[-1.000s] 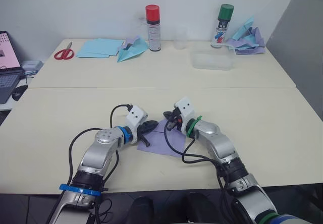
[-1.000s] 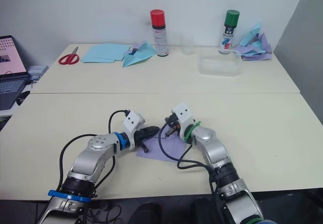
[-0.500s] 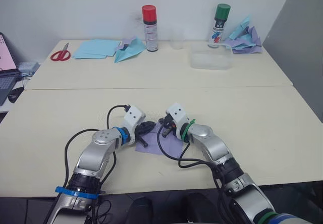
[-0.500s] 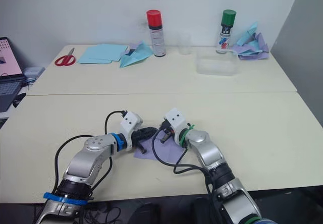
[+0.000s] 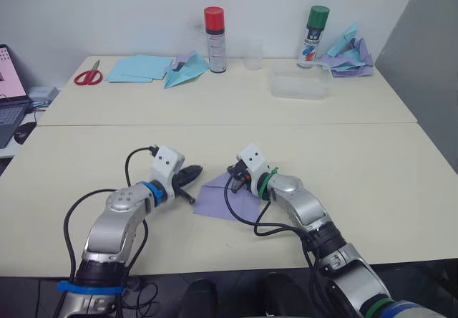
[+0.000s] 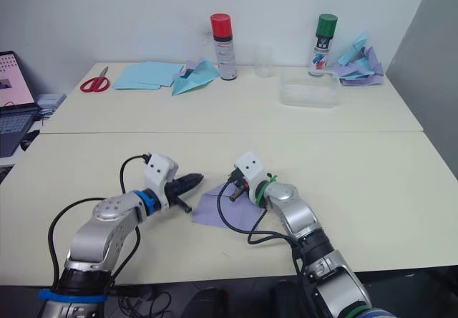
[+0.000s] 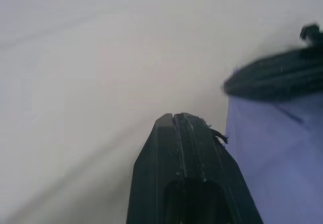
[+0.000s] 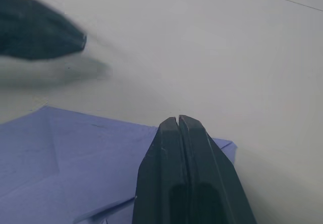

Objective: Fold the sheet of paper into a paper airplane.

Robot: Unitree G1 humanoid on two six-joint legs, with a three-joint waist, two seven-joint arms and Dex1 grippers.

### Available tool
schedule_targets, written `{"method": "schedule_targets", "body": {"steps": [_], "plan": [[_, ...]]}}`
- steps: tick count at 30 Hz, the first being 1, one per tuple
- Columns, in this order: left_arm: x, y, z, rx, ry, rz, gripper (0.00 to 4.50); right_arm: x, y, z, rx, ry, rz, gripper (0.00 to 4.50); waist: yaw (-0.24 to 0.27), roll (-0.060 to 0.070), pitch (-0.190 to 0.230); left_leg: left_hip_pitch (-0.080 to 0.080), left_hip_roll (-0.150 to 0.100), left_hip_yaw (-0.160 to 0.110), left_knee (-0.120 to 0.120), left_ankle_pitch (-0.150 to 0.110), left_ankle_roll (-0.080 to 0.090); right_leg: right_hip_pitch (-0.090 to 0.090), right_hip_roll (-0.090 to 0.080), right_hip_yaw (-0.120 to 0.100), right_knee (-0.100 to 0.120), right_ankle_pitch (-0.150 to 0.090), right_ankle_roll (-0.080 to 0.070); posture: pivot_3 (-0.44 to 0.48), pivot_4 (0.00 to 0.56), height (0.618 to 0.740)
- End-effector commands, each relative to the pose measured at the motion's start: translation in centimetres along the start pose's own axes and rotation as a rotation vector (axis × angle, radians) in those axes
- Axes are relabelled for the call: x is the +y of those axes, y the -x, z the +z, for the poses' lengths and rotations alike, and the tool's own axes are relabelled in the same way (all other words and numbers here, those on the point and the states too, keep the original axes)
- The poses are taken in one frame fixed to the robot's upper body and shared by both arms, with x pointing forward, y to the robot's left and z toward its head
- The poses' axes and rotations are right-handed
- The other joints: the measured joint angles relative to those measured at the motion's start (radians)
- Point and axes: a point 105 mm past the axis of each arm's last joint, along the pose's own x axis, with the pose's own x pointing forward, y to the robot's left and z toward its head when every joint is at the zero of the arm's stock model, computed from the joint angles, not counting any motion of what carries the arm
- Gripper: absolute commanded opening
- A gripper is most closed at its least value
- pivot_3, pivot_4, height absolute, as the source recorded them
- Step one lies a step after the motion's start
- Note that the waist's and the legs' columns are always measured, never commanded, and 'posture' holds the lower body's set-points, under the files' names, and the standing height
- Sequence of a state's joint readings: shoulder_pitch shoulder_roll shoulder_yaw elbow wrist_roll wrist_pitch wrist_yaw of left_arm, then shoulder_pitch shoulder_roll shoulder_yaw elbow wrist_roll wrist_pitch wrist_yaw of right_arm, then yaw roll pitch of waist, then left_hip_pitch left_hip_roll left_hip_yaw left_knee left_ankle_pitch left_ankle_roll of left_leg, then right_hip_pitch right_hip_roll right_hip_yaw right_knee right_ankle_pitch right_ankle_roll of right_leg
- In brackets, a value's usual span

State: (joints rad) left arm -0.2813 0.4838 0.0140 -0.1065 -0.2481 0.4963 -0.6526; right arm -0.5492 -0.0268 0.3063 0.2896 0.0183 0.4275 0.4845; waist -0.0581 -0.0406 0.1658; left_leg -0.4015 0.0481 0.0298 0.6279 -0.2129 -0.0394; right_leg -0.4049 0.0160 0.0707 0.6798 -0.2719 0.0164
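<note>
The lavender sheet of paper lies flat on the near table, partly folded, with a point at its far edge. My right gripper is shut, and its tips rest over the sheet's far edge; in the right wrist view its closed fingers sit above the purple sheet of paper. My left gripper is shut and empty. It hovers over bare table just left of the sheet, and the sheet's edge lies beside its fingers. No paper airplane is formed.
On the far table stand a red-capped spray can, a green-capped can, a clear container and a clear cup. Light blue sheets, a light blue plane, scissors and a paper heap lie there. A laptop sits far left.
My left gripper has pulled back to the left, off the sheet and onto bare table. The right gripper stays at the sheet's far edge. The camera has shifted slightly.
</note>
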Motion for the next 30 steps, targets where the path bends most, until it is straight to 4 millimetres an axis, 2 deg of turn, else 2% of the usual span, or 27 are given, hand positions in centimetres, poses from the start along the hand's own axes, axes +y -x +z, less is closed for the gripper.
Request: {"method": "schedule_targets", "body": {"steps": [1,5,8,12,17,22,24,27,30], "plan": [[-2.2,-1.2,-0.9,0.043,-0.028,-0.108,0.02,0.1,0.1,-0.9,0.037,-0.016,0.009,0.0,0.0,0.0,0.0,0.0,0.0,0.0,0.0,0.0,0.0,0.0,0.0,0.0,0.0,0.0,0.0,0.0,0.15,0.74],[-3.9,-1.6,-3.6,0.133,-0.049,-0.179,0.02,0.1,0.2,-0.6,0.03,-0.025,0.014,0.0,-0.001,0.0,0.0,-0.001,0.0,0.001,-0.001,0.0,0.0,-0.001,0.0,0.0,0.0,-0.001,0.001,0.0,0.15,0.74],[-4.0,-2.1,-4.4,0.15,-0.041,-0.18,0.02,0.4,0.5,-0.6,0.037,-0.021,0.03,0.0,0.001,0.0,0.0,-0.001,0.0,-0.001,-0.002,0.0,0.0,-0.001,0.0,0.0,-0.001,-0.002,-0.001,0.0,0.15,0.74],[-4.2,-2.8,-4.6,0.146,-0.033,-0.194,0.02,1.6,1.3,-1.5,0.082,-0.036,0.105,0.0,0.006,0.0,0.0,-0.001,0.0,-0.002,-0.001,0.0,0.0,0.0,0.0,0.0,0.0,-0.002,-0.001,0.0,0.15,0.74],[-4.3,-3.2,-4.5,0.14,-0.031,-0.207,0.02,1.5,2.1,-2.6,0.118,-0.05,0.101,0.0,0.008,0.0,-0.001,0.0,-0.001,-0.001,-0.001,0.0,0.0,0.0,0.0,0.0,-0.001,-0.002,-0.001,0.0,0.15,0.74],[-4.3,-3.4,-4.8,0.15,-0.036,-0.218,0.02,0.5,3.0,-1.3,0.058,-0.084,0.071,0.0,0.012,0.0,-0.001,0.0,-0.001,-0.001,-0.001,0.0,0.0,0.001,0.0,0.0,-0.001,-0.002,-0.001,0.0,0.15,0.74],[-4.4,-3.5,-4.8,0.152,-0.037,-0.226,0.0,0.1,4.1,-0.2,0.026,-0.091,0.091,0.39,0.015,0.0,0.0,-0.001,-0.001,-0.001,-0.001,0.0,0.0,0.001,0.0,0.0,-0.001,-0.002,-0.001,0.0,0.15,0.74],[-4.5,-3.5,-4.7,0.152,-0.038,-0.231,0.0,-0.1,5.2,0.7,0.015,-0.114,0.111,1.29,0.017,0.0,0.0,-0.001,-0.002,-0.001,-0.001,0.0,0.0,0.0,0.0,0.0,-0.001,-0.002,-0.001,0.0,0.15,0.74],[-4.6,-3.6,-4.8,0.152,-0.039,-0.235,0.0,-2.0,8.4,2.2,0.032,-0.247,0.096,2.37,0.02,0.001,0.001,-0.001,-0.001,-0.001,-0.001,0.0,0.0,0.0,0.0,0.0,-0.001,-0.002,-0.001,0.0,0.15,0.74]]}}
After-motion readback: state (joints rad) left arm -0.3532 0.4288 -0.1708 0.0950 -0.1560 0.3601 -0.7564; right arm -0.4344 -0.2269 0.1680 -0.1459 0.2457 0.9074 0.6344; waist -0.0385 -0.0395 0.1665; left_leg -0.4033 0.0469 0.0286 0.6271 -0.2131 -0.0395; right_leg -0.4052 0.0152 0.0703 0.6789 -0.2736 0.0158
